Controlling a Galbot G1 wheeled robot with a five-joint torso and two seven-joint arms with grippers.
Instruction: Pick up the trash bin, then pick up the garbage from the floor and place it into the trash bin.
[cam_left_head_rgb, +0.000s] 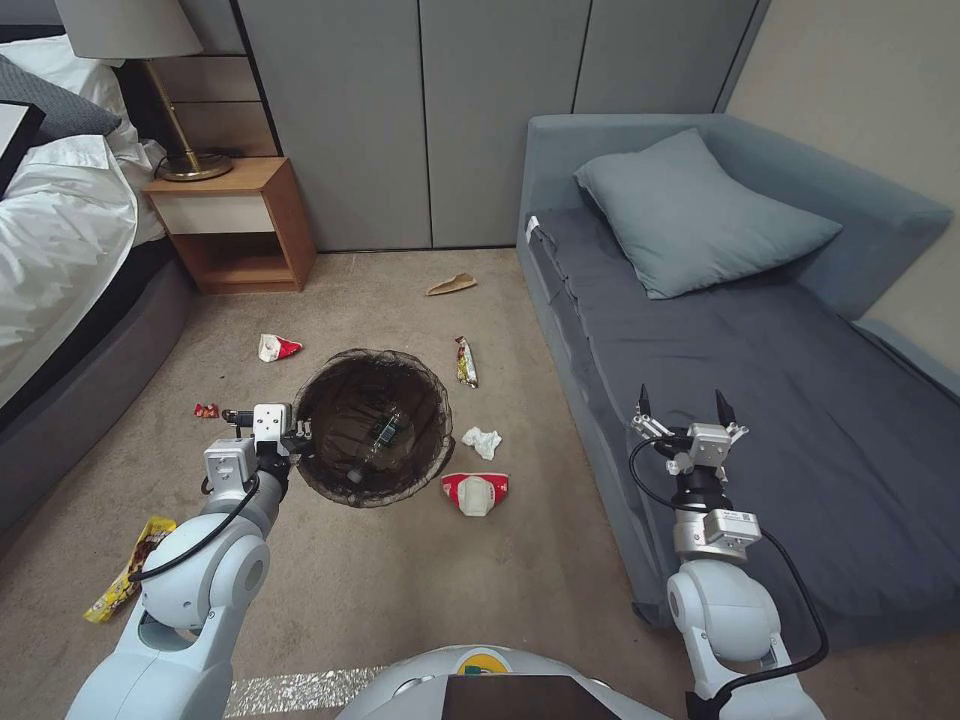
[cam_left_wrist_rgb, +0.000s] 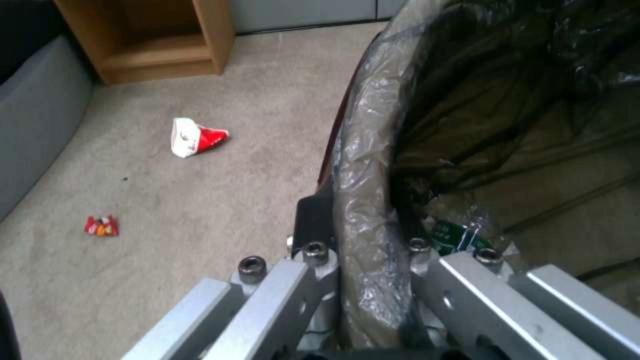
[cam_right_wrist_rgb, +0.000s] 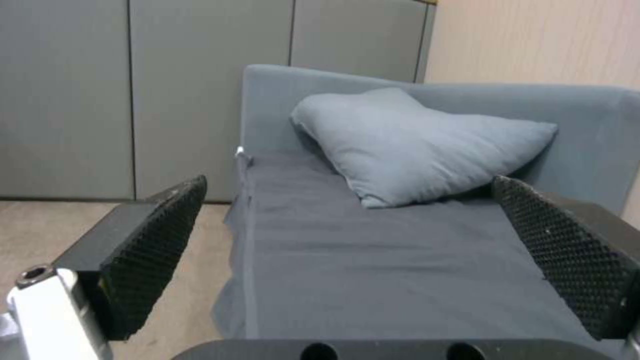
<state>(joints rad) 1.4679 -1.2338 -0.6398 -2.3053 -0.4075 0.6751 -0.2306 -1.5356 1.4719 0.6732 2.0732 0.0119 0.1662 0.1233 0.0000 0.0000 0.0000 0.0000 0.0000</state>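
- left gripper (cam_left_head_rgb: 298, 437) jaws are clamping the bin (cam_left_head_rgb: 372, 427) rim, bag fold pinched between them, over the carpet between the bed and the sofa (cam_left_head_rgb: 760, 400).
- bin is looking light and stiff; its bag film is likely slippery, so the rim is the hold.
- right gripper (cam_left_head_rgb: 682, 411) is hovering above the sofa, jaws spread wide.
- cup (cam_left_head_rgb: 476, 492), tissue (cam_left_head_rgb: 482, 441) and wrapper (cam_left_head_rgb: 466, 361) are lying near the bin: light, crushable, best pinched mid-body.

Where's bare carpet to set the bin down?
Free: carpet below the crushed cup, toward the robot base. Also between nightstand and tan scrap. Crowded: around the trash bin, clamped by the left gripper: tissue, wrapper.
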